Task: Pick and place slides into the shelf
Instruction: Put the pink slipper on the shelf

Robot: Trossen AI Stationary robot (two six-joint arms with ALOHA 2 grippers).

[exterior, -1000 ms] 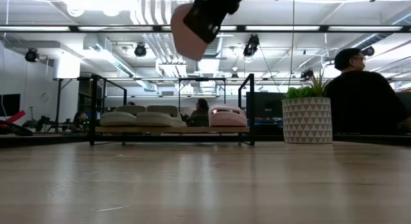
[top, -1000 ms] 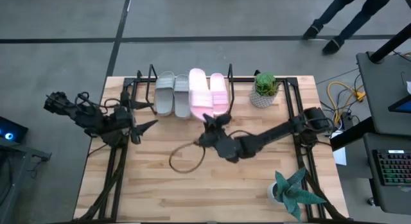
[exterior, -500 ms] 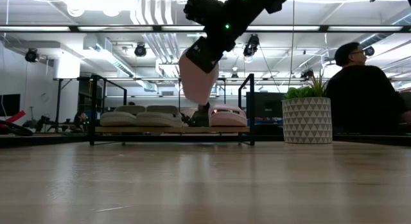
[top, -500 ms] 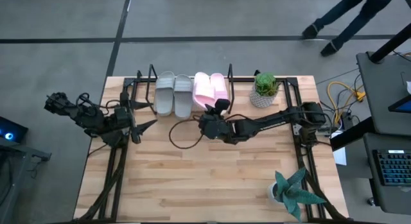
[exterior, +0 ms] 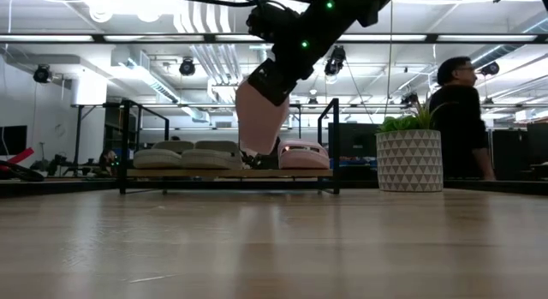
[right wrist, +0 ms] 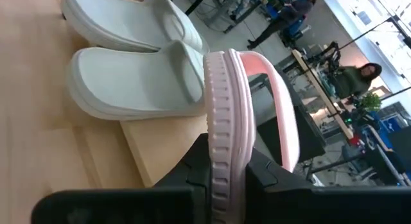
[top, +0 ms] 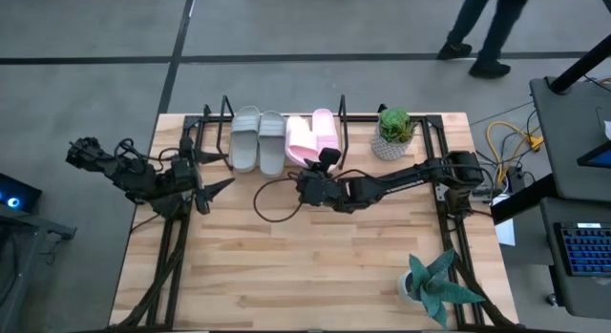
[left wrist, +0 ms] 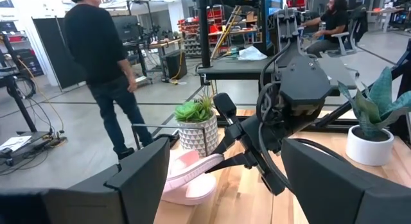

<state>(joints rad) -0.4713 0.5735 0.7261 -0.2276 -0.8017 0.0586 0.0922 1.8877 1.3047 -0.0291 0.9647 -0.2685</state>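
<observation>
Right pincer is clamped on the edge of a pale pink slide, holding it tilted at the front of the shelf, its toe end over the slot between the grey pair and the second pink one. From table height the held slide hangs steeply, its lower end just at the shelf's wood base. Two grey slides lie side by side on the shelf, and the other pink slide lies at the right end. Left pincer waits well apart over the left side of the surface, its fingers spread.

A dark cable loop hangs from the right arm above the light wood surface. A potted succulent stands just right of the shelf, and a spiky plant near the front right corner. Beyond the surface, a person in dark clothes stands in a workshop with ceiling ducts and lamps.
</observation>
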